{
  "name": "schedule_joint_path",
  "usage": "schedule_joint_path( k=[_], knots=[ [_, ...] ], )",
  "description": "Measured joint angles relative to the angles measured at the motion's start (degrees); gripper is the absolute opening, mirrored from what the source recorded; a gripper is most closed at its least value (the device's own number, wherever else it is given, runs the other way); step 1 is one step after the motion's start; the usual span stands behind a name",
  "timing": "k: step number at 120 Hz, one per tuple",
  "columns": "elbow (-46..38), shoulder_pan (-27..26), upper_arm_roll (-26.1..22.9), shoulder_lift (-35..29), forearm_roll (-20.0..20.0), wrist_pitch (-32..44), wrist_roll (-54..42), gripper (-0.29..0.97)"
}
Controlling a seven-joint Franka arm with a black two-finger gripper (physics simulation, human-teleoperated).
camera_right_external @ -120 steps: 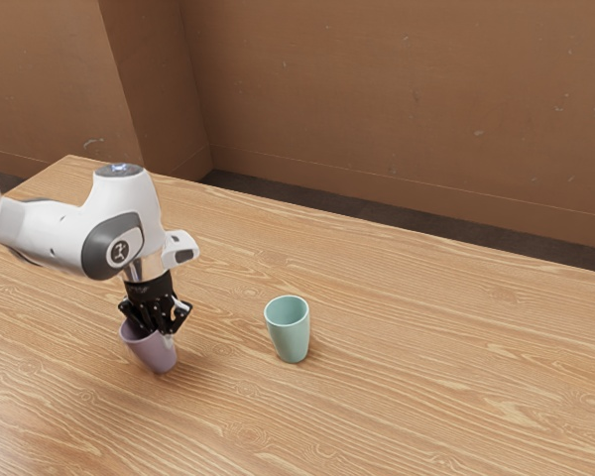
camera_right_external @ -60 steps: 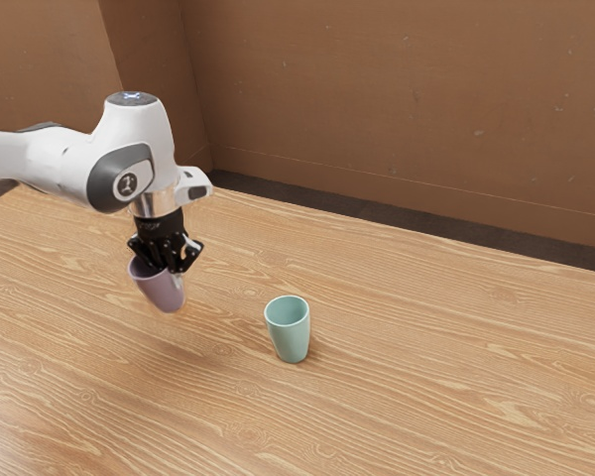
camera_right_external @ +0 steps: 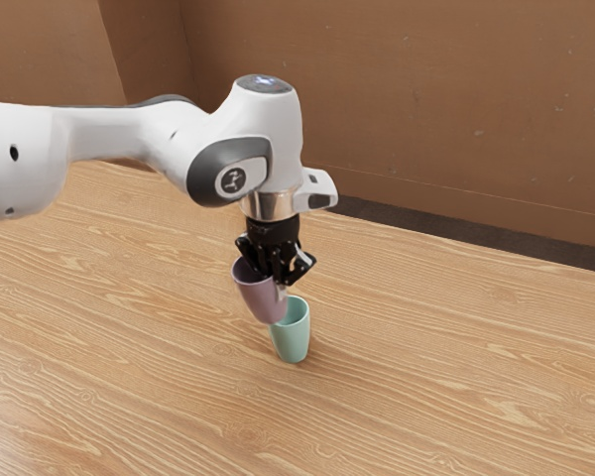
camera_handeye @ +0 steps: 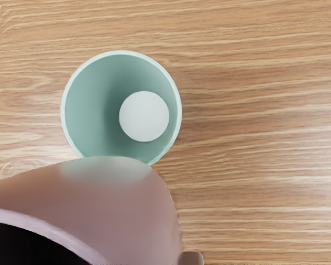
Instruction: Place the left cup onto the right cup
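A mauve cup (camera_right_external: 260, 292) hangs in the air, tilted, with my black gripper (camera_right_external: 274, 266) shut on its rim. Its base hovers just over the near-left rim of the pale green cup (camera_right_external: 293, 332), which stands upright on the wooden table (camera_right_external: 456, 377). In the wrist view the mauve cup (camera_handeye: 83, 212) is a large blurred shape close under my hand. Beyond it I look straight down into the green cup (camera_handeye: 121, 107) and see its pale round bottom.
The table stretches wide around the two cups, with bare wood on every side. Brown walls (camera_right_external: 426, 89) rise behind the table's far edge, well away from my arm.
My arm has carried the mauve cup up off the table and toward the exterior view's right, from well left of the green cup to just above its rim.
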State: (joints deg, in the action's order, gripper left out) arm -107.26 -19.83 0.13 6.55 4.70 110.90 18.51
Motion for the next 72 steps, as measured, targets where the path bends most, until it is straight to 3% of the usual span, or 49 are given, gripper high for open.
schedule_joint_path(
  k=[72],
  knots=[
    [8.3, 0.4, -0.2, 9.1, 0.8, -1.6, 2.1, -0.10]
  ],
)
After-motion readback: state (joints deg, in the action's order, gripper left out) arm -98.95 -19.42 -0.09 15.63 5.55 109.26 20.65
